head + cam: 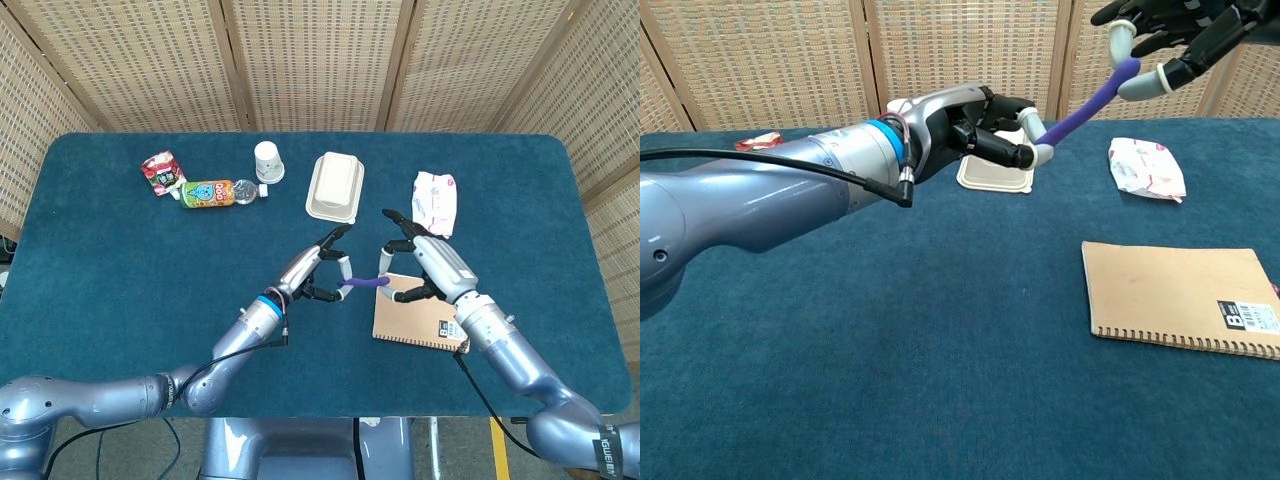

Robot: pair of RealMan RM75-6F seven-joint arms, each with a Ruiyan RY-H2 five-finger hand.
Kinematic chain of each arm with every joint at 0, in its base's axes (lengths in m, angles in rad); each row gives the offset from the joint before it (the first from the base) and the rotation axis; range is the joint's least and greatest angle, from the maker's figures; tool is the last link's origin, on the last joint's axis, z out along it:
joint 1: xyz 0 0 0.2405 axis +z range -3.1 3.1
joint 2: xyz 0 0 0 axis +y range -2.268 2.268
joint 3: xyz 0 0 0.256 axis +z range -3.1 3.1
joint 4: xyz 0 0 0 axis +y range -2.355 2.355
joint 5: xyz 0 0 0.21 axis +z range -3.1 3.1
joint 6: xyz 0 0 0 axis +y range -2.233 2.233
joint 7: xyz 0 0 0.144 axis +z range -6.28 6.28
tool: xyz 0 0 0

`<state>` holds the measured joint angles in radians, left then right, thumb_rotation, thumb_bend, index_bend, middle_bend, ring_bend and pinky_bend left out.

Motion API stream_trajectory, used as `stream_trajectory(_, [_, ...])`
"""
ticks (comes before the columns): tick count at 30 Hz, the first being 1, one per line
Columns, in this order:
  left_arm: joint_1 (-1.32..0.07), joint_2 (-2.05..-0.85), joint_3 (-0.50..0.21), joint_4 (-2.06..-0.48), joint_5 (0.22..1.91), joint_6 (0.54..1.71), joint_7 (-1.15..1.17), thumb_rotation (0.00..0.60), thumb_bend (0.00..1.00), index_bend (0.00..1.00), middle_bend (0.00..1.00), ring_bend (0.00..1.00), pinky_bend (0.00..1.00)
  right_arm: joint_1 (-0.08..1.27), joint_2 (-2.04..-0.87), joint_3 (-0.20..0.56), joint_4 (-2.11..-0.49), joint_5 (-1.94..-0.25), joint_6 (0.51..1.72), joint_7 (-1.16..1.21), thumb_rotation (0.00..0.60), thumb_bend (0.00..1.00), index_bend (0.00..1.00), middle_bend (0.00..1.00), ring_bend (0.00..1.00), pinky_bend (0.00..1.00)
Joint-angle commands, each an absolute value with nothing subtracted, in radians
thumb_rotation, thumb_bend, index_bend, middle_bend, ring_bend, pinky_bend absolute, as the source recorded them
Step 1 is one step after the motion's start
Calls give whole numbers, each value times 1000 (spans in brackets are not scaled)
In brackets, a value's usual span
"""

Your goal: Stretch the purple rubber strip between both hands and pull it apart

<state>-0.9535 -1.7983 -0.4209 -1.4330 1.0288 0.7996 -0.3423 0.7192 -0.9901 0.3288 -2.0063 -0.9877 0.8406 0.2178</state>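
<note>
The purple rubber strip (1086, 104) hangs in the air above the table, slanting up from my left hand to my right. My left hand (980, 125) pinches its lower end between thumb and a fingertip; in the head view this hand (315, 272) is at table centre. My right hand (1170, 30) is at the strip's upper end, which sits between its thumb and a curled fingertip, both touching it; the other fingers are spread. In the head view the strip (362, 285) runs short and level between the two hands, with the right hand (425, 265) over the notebook's corner.
A brown spiral notebook (420, 322) lies under the right hand. Behind are a beige lidded box (334, 186), a white wipes pack (436, 196), a paper cup (268, 160), a lying bottle (215, 192) and a red snack pouch (160, 170).
</note>
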Motion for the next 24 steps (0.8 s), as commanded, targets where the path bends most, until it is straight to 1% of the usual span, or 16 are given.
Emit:
stream_trajectory(1, [-953,-1799,-420,-1433,1029,799,-342,600,409,627,0,0,0,719,-991,329,-2006,-987,840,220,600,421,606,0,0,0])
stream_trajectory(13, [-951,-1803,-421,-1435,1033,799,-348,600,410,627,0,0,0,726,-988,326,-2008,-981,836,210,600,457,632,0,0,0])
stream_trajectory(15, [-951,-1803,-421,-1436,1033,800,-348,600,409,627,0,0,0,726,-988,325,-2009,-980,836,208,600,459,648,0,0,0])
stream_trajectory(19, [-951,-1803,-422,-1438,1034,799,-348,600,409,627,0,0,0,728,-987,323,-2010,-979,836,203,600,464,714,0,0,0])
stream_trajectory(24, [-949,-1802,-422,-1437,1035,805,-345,600,408,627,0,0,0,727,-988,322,-2009,-980,841,202,600,486,760,0,0,0])
